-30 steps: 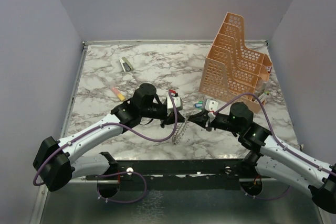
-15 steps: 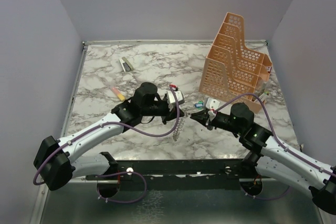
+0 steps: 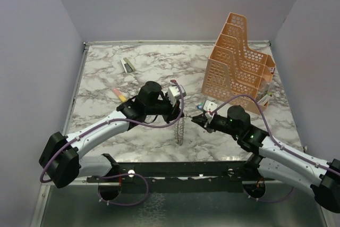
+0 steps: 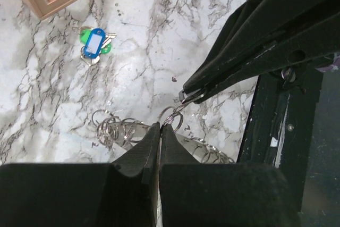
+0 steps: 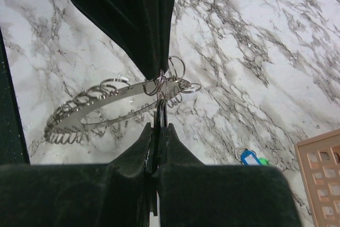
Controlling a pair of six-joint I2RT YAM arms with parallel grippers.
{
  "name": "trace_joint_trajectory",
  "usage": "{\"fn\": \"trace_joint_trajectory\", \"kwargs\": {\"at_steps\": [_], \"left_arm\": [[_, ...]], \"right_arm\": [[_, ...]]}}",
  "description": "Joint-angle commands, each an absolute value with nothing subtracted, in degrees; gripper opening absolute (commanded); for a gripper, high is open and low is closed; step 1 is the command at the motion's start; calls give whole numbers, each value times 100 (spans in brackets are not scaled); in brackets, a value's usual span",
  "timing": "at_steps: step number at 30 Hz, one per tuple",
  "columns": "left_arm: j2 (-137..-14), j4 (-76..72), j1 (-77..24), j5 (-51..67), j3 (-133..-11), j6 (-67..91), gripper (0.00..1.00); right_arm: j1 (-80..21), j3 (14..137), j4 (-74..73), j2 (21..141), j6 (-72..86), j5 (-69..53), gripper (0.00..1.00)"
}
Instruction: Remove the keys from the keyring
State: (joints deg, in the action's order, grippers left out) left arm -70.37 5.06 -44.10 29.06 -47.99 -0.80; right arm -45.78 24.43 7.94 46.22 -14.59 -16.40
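Note:
The keyring (image 3: pixel 179 130) hangs edge-on between my two grippers, just above the marble table. In the right wrist view it is a thin silvery band (image 5: pixel 98 103) rimmed with small rings. My left gripper (image 3: pixel 179 112) is shut on the ring's top edge; the left wrist view shows its tips (image 4: pixel 160 127) closed on it. My right gripper (image 3: pixel 195 119) is shut on a thin silvery wire ring hooked to the band, right beside the left gripper's tips. The blue-green tag (image 4: pixel 94 43) lies apart on the table.
An orange tiered file rack (image 3: pixel 239 62) stands at the back right. A yellow-pink marker (image 3: pixel 120 94) and a small stapler-like thing (image 3: pixel 126 65) lie at the left. The black front rail (image 3: pixel 180 169) runs in front of the hanging ring.
The left gripper has shifted slightly back, and the right gripper has moved left toward it. The ring between them now hangs straighter and a little lower.

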Motion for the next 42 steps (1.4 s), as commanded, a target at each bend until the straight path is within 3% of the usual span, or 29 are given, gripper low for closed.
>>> {"fn": "trace_joint_trajectory", "kwargs": {"at_steps": [1, 5, 13, 20, 37, 42], "left_arm": [[-7023, 434, -4277, 2543, -4889, 283, 0], [-6990, 393, -4242, 2517, -4857, 281, 0], [-6828, 463, -4246, 2724, -4788, -182, 0], [-6562, 572, -4245, 3128, -4692, -703, 0], [-6230, 996, -4245, 4347, -4649, -1470, 0], [-6229, 1006, -4246, 4445, -4659, -1485, 0]], "right_arm": [[-4730, 2355, 1222, 4827, -1422, -1427, 1], [-4949, 2371, 1285, 5104, -1476, -1253, 2], [-5000, 2360, 1300, 5064, -1235, -1537, 33], [-4988, 2088, 1677, 4551, -913, -1516, 44], [-4826, 2065, 1977, 4455, -1151, -2186, 47], [-4782, 2131, 2051, 4623, -1147, -2479, 40]]}}
